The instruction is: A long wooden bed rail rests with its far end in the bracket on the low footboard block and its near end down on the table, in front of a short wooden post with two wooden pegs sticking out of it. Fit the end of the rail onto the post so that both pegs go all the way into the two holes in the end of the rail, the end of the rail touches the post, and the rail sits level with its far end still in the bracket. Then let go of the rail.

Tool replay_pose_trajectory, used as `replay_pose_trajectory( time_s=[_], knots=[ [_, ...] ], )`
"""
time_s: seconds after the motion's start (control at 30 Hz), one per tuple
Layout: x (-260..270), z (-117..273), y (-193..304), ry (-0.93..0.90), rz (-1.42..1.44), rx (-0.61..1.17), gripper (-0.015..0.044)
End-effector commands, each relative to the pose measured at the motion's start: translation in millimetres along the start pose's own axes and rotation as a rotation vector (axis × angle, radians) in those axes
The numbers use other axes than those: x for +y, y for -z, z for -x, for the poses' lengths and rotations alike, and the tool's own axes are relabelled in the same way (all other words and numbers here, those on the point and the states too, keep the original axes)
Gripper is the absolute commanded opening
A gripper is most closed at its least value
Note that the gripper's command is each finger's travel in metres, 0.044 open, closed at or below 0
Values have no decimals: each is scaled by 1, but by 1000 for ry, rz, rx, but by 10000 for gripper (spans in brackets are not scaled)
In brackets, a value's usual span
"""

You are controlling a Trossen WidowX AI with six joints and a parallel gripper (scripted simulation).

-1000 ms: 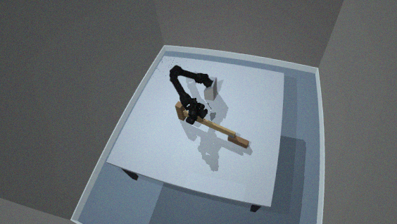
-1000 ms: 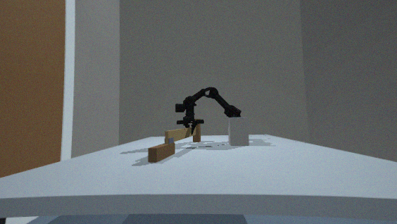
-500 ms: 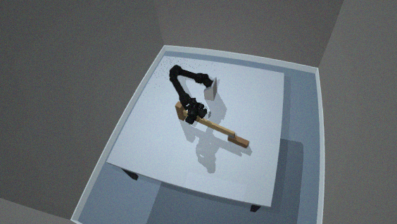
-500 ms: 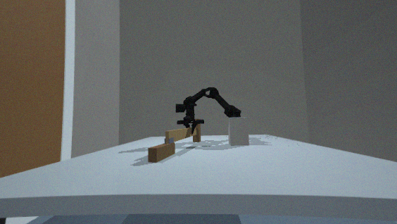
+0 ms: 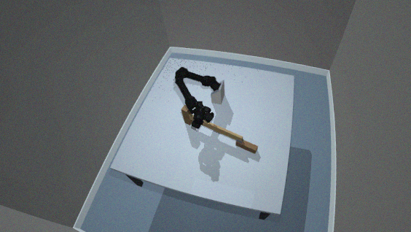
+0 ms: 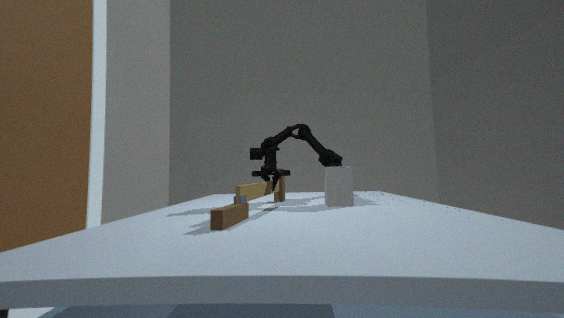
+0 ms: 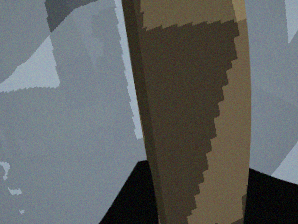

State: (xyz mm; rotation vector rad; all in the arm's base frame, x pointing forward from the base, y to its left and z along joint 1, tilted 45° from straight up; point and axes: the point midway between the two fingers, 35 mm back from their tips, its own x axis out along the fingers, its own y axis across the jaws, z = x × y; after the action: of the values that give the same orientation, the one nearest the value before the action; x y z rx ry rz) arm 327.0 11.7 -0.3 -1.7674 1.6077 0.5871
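long light-wood rail point(image 5: 223, 130) point(image 6: 254, 190) point(image 7: 200, 100): raised, near post; looks roughly level
claw point(image 5: 198, 122) point(image 6: 273, 186): clamped on rail
pegs: seating cannot tell
left: confirm fit, release

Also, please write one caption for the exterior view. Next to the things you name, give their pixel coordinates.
Black arm's tool point(image 6: 273, 186) grips the pale wooden rail point(image 6: 252, 192) near the post point(image 6: 282, 190).

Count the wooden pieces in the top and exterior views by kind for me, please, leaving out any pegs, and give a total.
Rail: 1
Post: 1
Footboard block: 1
Total: 3
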Motion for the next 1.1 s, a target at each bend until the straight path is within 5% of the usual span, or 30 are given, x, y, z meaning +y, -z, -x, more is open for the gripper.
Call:
replay_pose_trajectory(
  time_s=[0.0, 0.4, 1.07],
  knots=[
    [0, 0, 0, 0, 0, 1, 131],
    [0, 0, 0, 0, 0, 1, 440],
    [0, 30, -31, 3, 0, -2, 440]
  ],
)
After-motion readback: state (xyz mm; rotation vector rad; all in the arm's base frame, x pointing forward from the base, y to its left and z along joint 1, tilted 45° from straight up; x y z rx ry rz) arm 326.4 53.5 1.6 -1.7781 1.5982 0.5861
